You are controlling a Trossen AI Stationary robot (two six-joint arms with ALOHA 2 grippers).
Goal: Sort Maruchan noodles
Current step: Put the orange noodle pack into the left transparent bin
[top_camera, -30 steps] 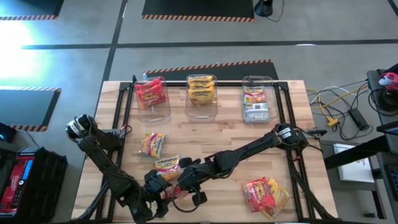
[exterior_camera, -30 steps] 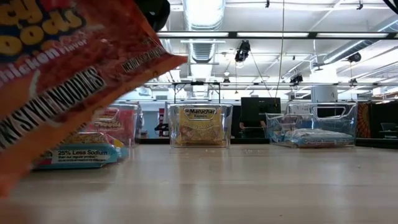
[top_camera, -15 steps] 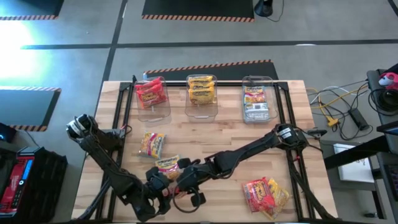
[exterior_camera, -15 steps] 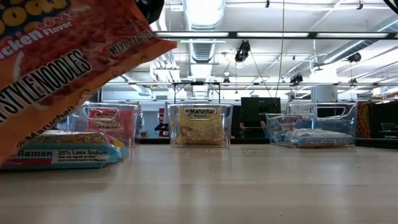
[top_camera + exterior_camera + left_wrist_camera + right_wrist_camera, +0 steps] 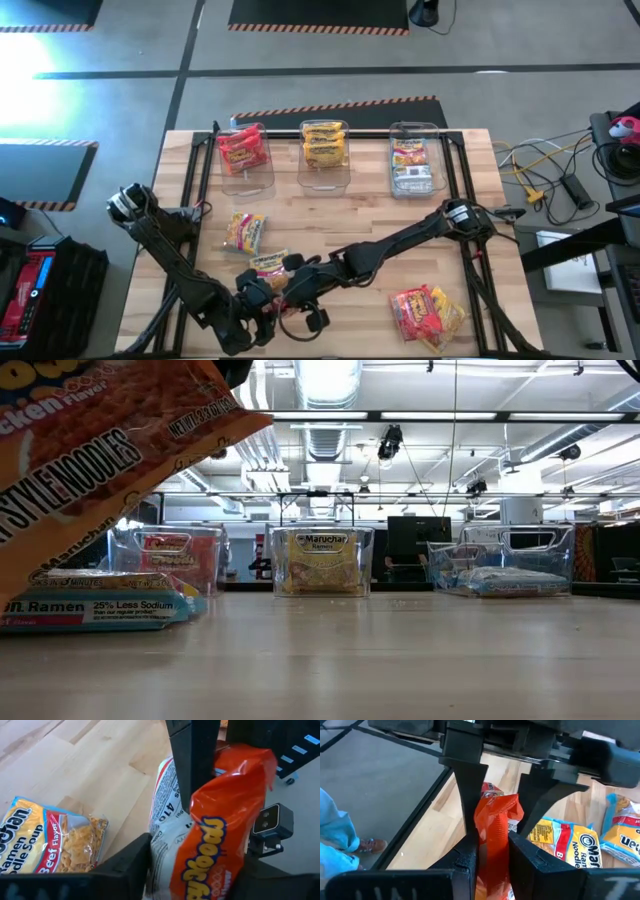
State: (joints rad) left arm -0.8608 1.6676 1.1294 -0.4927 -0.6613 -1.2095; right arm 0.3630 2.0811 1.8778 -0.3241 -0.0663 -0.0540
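An orange noodle packet [image 5: 495, 827] is held above the table near its near-left part, and it fills the low view's upper left [image 5: 100, 450]. My right gripper [image 5: 492, 862] is shut on it. My left gripper [image 5: 195, 870] is open. Its fingers [image 5: 466, 795] stand on either side of the same packet, and I cannot tell whether they touch it. Three clear bins at the far edge hold red [image 5: 243, 150], yellow [image 5: 324, 143] and multicoloured [image 5: 413, 165] packets. My right gripper pinches the orange packet between its two fingers [image 5: 467, 857], on the crumpled end nearest it [image 5: 492, 842]. The packet is lifted clear of the table, and its far end [image 5: 496, 802] sticks out between my left gripper's fingers.
Loose packets lie on the wood: a pink-yellow one [image 5: 244, 230], another [image 5: 268, 263] just beyond the grippers, which also shows flat in the low view [image 5: 100, 607], and a red pile [image 5: 428, 312] at the near right. The table's middle is bare wood [image 5: 380, 215].
The orange packet has risen and drifted toward the table's left in the low view, uncovering the flat packet behind it. Both grippers have barely moved.
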